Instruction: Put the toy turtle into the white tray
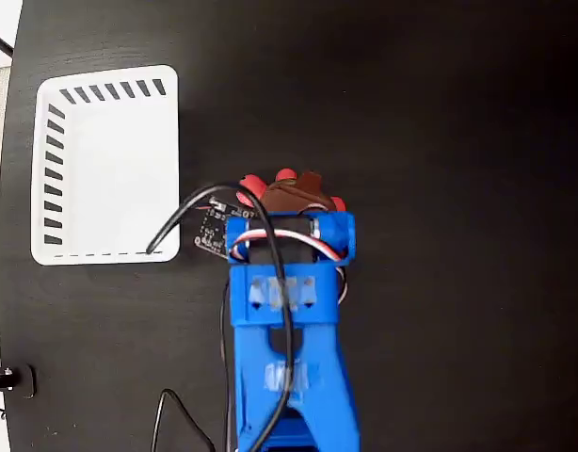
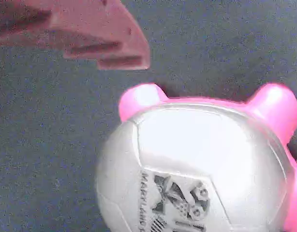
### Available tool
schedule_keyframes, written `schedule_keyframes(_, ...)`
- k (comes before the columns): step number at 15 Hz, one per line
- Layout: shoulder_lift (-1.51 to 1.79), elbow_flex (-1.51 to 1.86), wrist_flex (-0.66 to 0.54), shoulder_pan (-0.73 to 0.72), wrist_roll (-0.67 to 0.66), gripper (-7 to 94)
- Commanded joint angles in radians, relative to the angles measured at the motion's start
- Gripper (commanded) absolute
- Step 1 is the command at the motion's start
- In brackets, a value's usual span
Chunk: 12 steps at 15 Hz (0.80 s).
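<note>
The toy turtle [image 2: 197,169] fills the lower right of the wrist view: a shiny pale domed shell with a dark printed mark and pink feet, resting on the black table. In the fixed view only its red-pink feet [image 1: 255,185] peek out from under my gripper [image 1: 295,193], which hangs right above it. One reddish finger [image 2: 114,48] shows at the upper left of the wrist view, apart from the shell; the other finger is hidden. The gripper looks open and holds nothing. The white tray [image 1: 105,245] lies to the left, with nothing in it.
My blue arm [image 1: 287,358] reaches in from the bottom edge, with black cables [image 1: 181,221] looping toward the tray's lower right corner. The black table [image 1: 440,141] ends at the left edge, just beyond the tray.
</note>
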Motion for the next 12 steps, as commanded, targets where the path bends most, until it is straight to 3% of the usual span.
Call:
schedule_keyframes(1,-0.015,-0.063,0.005,0.005,0.029,59)
schedule_keyframes(12,-0.186,-0.092,-0.074,0.011,0.107,59)
